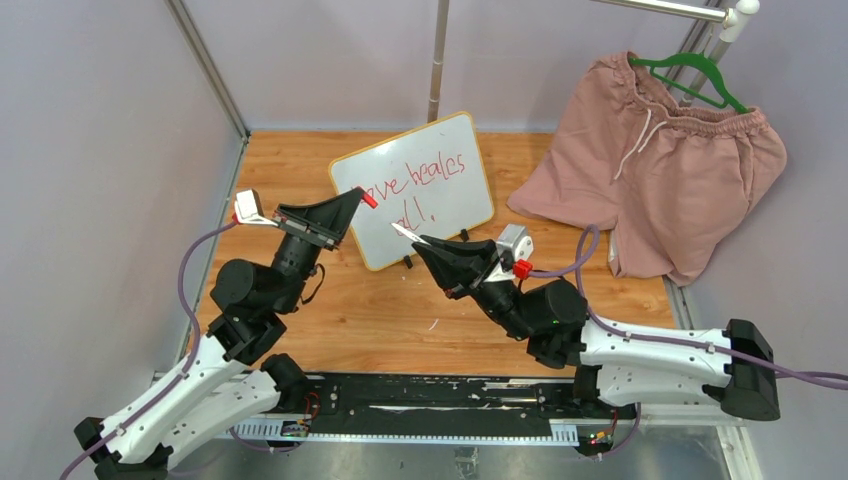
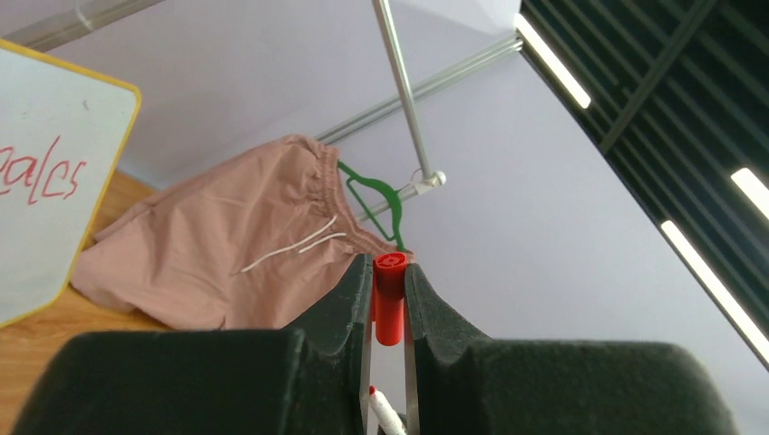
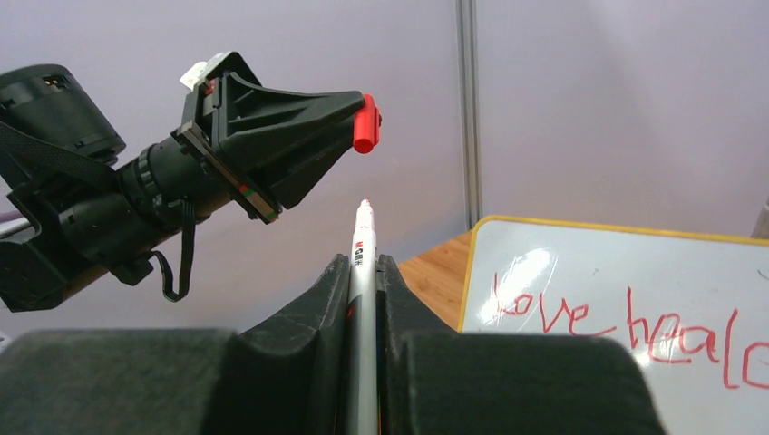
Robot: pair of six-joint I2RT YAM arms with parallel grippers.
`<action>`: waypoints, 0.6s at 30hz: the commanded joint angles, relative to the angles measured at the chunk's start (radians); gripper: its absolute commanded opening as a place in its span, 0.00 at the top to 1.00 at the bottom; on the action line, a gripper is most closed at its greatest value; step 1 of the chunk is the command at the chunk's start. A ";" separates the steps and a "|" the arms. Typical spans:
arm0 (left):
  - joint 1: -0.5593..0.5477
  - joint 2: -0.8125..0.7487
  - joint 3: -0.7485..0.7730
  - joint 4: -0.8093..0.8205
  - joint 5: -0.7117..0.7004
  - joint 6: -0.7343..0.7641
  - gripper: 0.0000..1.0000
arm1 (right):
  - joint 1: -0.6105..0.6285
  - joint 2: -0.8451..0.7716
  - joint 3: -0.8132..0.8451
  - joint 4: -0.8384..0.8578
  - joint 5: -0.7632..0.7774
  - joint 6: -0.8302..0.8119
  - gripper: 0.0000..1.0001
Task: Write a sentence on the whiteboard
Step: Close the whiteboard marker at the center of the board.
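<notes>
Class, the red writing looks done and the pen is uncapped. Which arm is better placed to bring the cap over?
Left, probably: the left claw pinches the red cap, which faces the bare tip of the marker gripped in the right claw.

place: robot lab test cell | evidence: plain lilac partition walls point(image 1: 100, 120), bare metal frame poles point(image 1: 437, 60), wooden counter point(image 1: 400, 320), black mounting rail point(image 1: 430, 400), dark slatted ceiling point(image 2: 653, 91), strip lights point(image 2: 553, 61)

The left end effector point(image 1: 352, 200) and right end effector point(image 1: 422, 244) are black, matte and wedge-shaped. Behind each sits a small white block point(image 1: 248, 208), from which a purple cable point(image 1: 186, 268) runs back past round black joints point(image 1: 240, 285) to white shells point(image 1: 190, 385).
</notes>
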 commanded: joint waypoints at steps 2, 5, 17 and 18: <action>0.004 -0.016 -0.025 0.145 -0.030 0.019 1.00 | 0.075 0.026 0.064 0.137 0.067 -0.182 1.00; 0.004 -0.012 -0.028 0.197 -0.021 0.029 1.00 | 0.132 0.060 0.118 0.118 0.123 -0.313 1.00; 0.003 -0.033 0.007 0.236 0.018 0.032 1.00 | 0.158 0.108 0.119 0.260 0.032 -0.337 1.00; 0.004 -0.034 0.006 0.236 0.021 0.027 1.00 | 0.158 0.111 0.118 0.275 0.029 -0.332 1.00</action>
